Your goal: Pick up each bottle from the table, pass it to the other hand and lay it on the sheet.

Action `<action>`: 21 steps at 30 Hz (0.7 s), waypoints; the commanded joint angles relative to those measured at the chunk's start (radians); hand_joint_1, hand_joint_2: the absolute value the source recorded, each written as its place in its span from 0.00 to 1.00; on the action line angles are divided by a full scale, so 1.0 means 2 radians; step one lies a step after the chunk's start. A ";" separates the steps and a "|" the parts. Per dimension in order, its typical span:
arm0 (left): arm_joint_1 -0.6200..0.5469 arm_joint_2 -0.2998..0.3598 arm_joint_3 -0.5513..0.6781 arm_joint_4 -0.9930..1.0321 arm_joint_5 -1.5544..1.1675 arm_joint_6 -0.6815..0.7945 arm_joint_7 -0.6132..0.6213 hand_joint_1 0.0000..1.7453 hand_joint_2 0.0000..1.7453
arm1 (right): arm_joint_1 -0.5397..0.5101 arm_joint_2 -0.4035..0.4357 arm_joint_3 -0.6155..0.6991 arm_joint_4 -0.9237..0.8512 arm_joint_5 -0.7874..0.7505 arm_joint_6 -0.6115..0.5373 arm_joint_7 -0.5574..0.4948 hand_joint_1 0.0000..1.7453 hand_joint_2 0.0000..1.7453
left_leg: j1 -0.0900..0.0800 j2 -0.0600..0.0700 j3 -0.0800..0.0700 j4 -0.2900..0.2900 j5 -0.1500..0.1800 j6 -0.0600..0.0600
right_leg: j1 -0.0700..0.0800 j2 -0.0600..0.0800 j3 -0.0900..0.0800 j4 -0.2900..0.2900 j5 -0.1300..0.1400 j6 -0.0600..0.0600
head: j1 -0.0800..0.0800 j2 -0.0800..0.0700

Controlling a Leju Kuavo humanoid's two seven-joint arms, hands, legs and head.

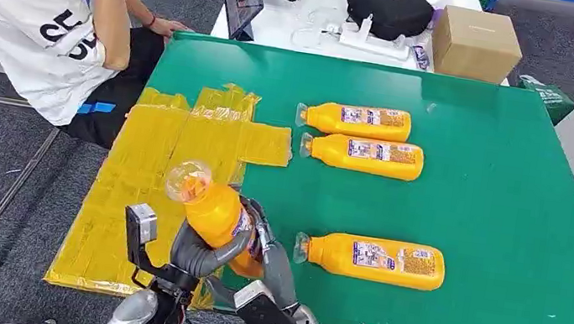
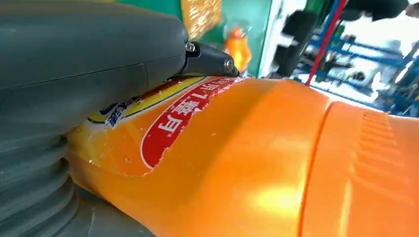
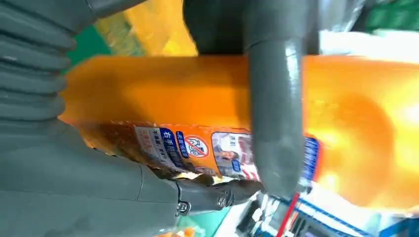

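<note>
An orange bottle point(image 1: 214, 207) with a clear cap is held tilted above the table's front edge, cap toward the yellow sheet point(image 1: 147, 168). My left hand point(image 1: 198, 258) wraps its fingers around the bottle's lower body from the left. My right hand point(image 1: 268, 257) holds the same bottle from the right, fingers along its label. Close up, the bottle point(image 2: 247, 163) lies against my left hand point(image 2: 74, 64). The bottle point(image 3: 163, 94) also lies in my right hand point(image 3: 59, 182), with a grey finger across it. Three more orange bottles point(image 1: 361, 122) point(image 1: 365, 155) point(image 1: 376, 260) lie on the green table point(image 1: 495, 225).
A person in a white shirt point(image 1: 26, 7) sits at the table's far left corner, close to the sheet. Behind the green table stands a white table with a black bag point(image 1: 391, 3), a cardboard box point(image 1: 476, 43) and a tablet point(image 1: 244, 2).
</note>
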 commanded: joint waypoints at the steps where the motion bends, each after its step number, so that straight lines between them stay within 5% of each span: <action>1: -0.046 -0.008 0.038 -0.013 -0.066 0.108 -0.027 1.00 1.00 | 0.038 -0.019 -0.042 -0.139 -0.043 0.005 0.000 0.00 0.00 | 0.001 -0.001 -0.001 0.001 0.000 0.000 | 0.001 -0.002 0.000 0.001 0.000 -0.001 | 0.000 0.000; 9: -0.111 -0.004 0.106 0.015 -0.207 0.294 -0.064 1.00 1.00 | 0.051 -0.010 -0.073 -0.215 -0.080 -0.031 -0.007 0.00 0.00 | 0.001 -0.001 0.000 0.001 0.000 0.000 | 0.001 -0.001 0.001 0.000 0.000 -0.001 | 0.000 0.000; 13: -0.116 -0.001 0.112 0.018 -0.207 0.292 -0.065 1.00 1.00 | 0.049 -0.010 -0.074 -0.215 -0.082 -0.032 -0.007 0.00 0.00 | 0.001 0.000 0.000 0.000 0.000 0.000 | 0.001 -0.001 0.001 0.000 0.000 -0.001 | 0.000 0.000; 16: -0.165 0.027 0.095 0.113 -0.357 0.330 0.000 1.00 1.00 | 0.040 -0.012 -0.072 -0.228 -0.098 -0.043 -0.007 0.00 0.00 | 0.001 0.000 0.002 0.000 0.000 0.000 | 0.001 -0.001 0.002 -0.001 0.000 -0.001 | 0.000 0.000; 21: -0.277 0.071 0.059 0.328 -0.570 0.292 0.092 1.00 1.00 | 0.017 -0.007 -0.082 -0.192 -0.085 -0.013 -0.005 0.00 0.00 | 0.001 -0.002 0.002 -0.001 0.001 -0.001 | 0.001 -0.002 0.002 -0.001 0.001 -0.001 | 0.000 0.000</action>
